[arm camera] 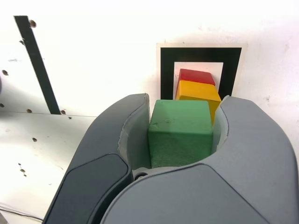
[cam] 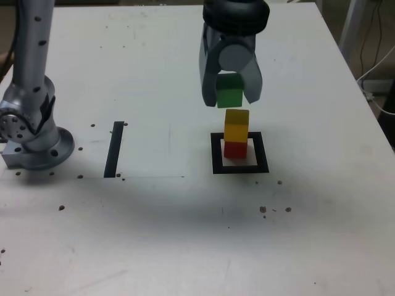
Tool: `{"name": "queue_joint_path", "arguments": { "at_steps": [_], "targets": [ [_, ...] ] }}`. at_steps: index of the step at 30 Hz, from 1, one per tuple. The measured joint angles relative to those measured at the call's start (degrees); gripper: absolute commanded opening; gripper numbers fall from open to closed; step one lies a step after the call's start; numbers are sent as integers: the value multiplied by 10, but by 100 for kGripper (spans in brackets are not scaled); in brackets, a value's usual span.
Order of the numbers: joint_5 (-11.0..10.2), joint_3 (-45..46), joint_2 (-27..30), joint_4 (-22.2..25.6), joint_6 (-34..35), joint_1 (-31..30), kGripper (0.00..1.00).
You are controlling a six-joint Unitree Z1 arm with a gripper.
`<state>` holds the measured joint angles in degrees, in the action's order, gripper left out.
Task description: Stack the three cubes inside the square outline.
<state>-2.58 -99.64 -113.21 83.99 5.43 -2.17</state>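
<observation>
The white desk (cam: 185, 234) filled the exterior frame; at its centre right lay the square outline (cam: 240, 168), holding the yellow cube (cam: 236, 125) on the red cube (cam: 234, 149). Just above, the gripper (cam: 230, 92) had its fingers (cam: 208, 80) clenched on the green cube (cam: 229, 90)

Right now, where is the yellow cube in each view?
Exterior view: yellow cube sits on the red cube inside the square outline, just below the held green cube.
Wrist view: yellow cube peeks out behind the green cube.
Shared landmark: the square outline.
</observation>
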Motion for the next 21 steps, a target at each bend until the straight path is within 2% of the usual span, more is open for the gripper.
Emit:
{"name": "queue_joint_path", "arguments": {
  "at_steps": [9,21],
  "targets": [
    [11,-3,-7,-8,0,-10,13],
    [10,-5,-25,-8,1,-12,13]
  ]
}}
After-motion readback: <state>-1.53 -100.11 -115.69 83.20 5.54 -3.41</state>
